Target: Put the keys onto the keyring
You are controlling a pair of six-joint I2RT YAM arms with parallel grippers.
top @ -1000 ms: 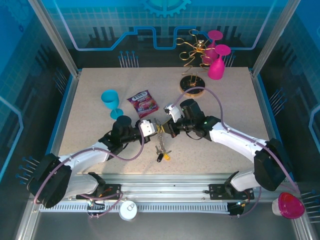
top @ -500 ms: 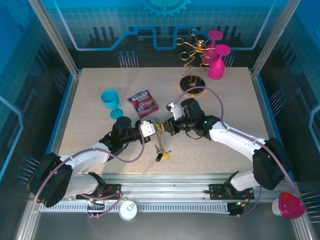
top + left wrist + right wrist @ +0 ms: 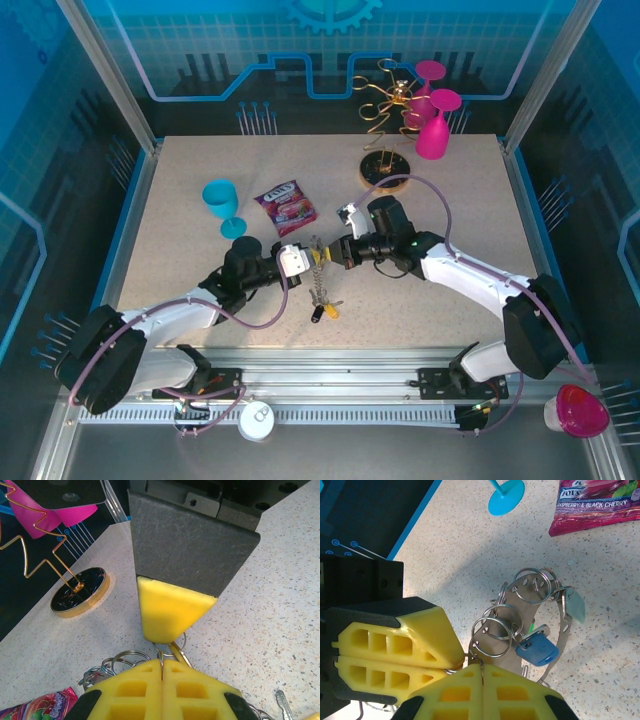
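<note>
I'm looking at a speckled beige table point(image 3: 470, 200). On it, upper left of centre, a teal goblet point(image 3: 221, 201) stands upright, with a snack packet point(image 3: 286, 207) lying flat just to its right. The gold wire stand's round dark base point(image 3: 382, 166) sits towards the upper right, a pink glass point(image 3: 433, 137) near it. A few keys point(image 3: 324, 308) hang from the held keyring at lower centre.

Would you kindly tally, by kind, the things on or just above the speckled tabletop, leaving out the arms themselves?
Teal goblet: 1
Pink goblets: 2, the second farther back
Snack packet: 1
Gold wire stand: 1
Keyring with its keys: 1
Total: 6
</note>
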